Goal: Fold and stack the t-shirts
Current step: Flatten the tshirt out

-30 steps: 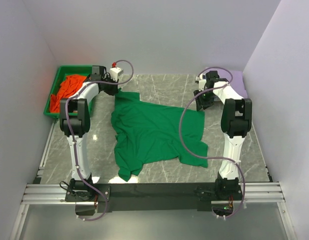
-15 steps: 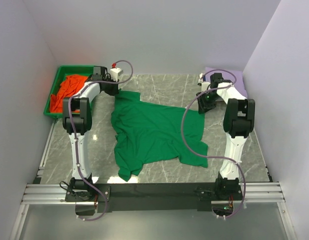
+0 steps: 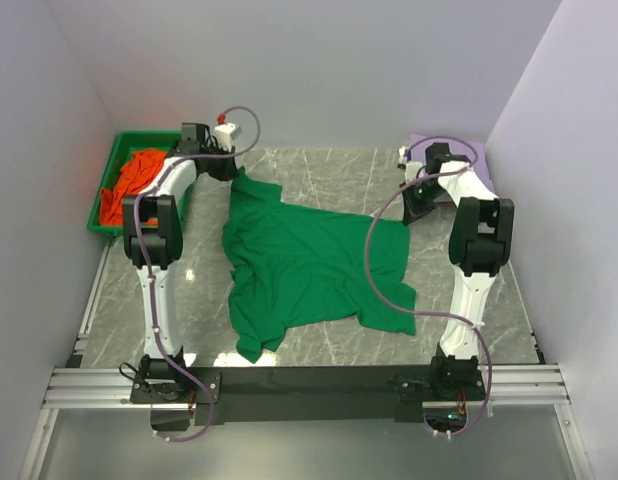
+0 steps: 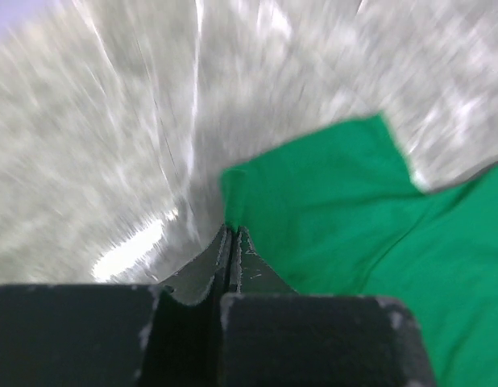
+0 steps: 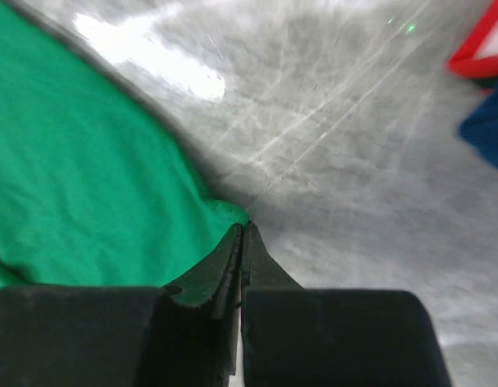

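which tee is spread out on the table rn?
The green t-shirt, lying open across the marble table. The orange t-shirt is bunched in the green tray far left; the lavender t-shirt sits far right.

Marble table (image 3: 329, 170) carries green t-shirt (image 3: 309, 265) (rumpled), tray (image 3: 149, 138).

Bright even light, blurred wrist views, glare
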